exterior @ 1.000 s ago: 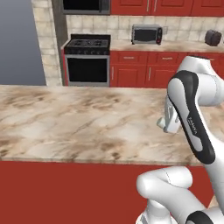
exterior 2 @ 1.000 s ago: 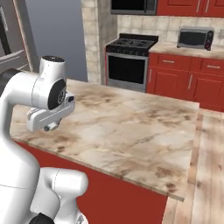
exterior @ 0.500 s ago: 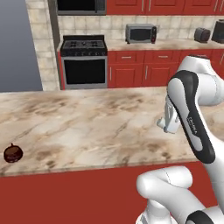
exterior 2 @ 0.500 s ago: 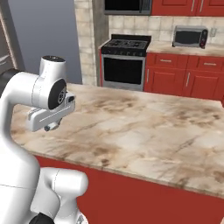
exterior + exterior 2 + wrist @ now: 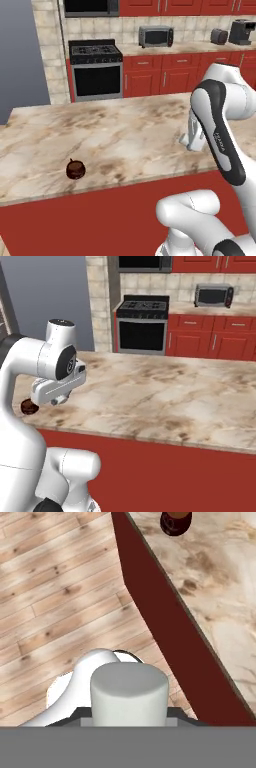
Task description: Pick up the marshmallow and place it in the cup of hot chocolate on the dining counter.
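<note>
My gripper (image 5: 129,716) is shut on the marshmallow (image 5: 129,691), a stubby white cylinder low in the hand view between the two dark fingertips. The cup of hot chocolate (image 5: 175,522) is a small dark maroon mug at the top of that view. It stands upright on the dining counter (image 5: 220,587), close to the near edge, well apart from the marshmallow. In the left base view the cup (image 5: 75,169) is at the counter's front left, and the gripper (image 5: 192,140) hangs far to its right. In the right base view the cup (image 5: 29,406) peeks out from behind my arm.
The counter's red side (image 5: 170,627) drops to a wooden plank floor (image 5: 55,587) below the hand. A stove (image 5: 95,67), a toaster oven (image 5: 155,36) and red cabinets line the back wall, beyond the marble top (image 5: 125,135).
The base has driven, so both base views have shifted. The cup has come into view on the counter's front left. The arm's pose and the grip on the marshmallow are unchanged.
</note>
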Controlling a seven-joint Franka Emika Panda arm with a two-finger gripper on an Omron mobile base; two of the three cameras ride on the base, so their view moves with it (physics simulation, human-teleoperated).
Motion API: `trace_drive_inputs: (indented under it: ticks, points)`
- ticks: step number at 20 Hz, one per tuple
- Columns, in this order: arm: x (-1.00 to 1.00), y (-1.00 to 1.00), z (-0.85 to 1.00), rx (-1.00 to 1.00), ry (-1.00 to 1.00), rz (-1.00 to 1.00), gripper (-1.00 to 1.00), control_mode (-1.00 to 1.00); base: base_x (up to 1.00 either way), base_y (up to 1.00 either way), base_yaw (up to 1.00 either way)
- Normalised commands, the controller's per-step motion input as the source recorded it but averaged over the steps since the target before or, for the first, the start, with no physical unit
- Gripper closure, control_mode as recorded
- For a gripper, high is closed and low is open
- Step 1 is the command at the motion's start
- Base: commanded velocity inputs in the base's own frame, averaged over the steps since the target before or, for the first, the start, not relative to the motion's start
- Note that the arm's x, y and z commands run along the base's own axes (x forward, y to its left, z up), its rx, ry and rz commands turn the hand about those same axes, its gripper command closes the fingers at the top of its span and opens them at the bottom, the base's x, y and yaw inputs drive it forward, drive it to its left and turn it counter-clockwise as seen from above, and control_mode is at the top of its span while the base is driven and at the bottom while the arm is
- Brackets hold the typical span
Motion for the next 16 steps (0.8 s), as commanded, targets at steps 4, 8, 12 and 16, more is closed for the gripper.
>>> trace_drive_inputs:
  ticks: [4, 8, 12, 16]
  points:
    - [0.00, 0.00, 0.00, 0.00, 0.00, 0.00, 1.00, 1.00, -0.49, 1.00, -0.28]
    - [0.00, 0.00, 0.00, 0.00, 0.00, 0.00, 1.00, 1.00, -0.19, 1.00, -0.29]
    - [0.00, 0.00, 0.00, 0.00, 0.00, 0.00, 1.00, 1.00, -0.04, 1.00, -0.24]
    - [0.00, 0.00, 0.00, 0.00, 0.00, 0.00, 1.00, 1.00, 0.39, 0.88, -0.22]
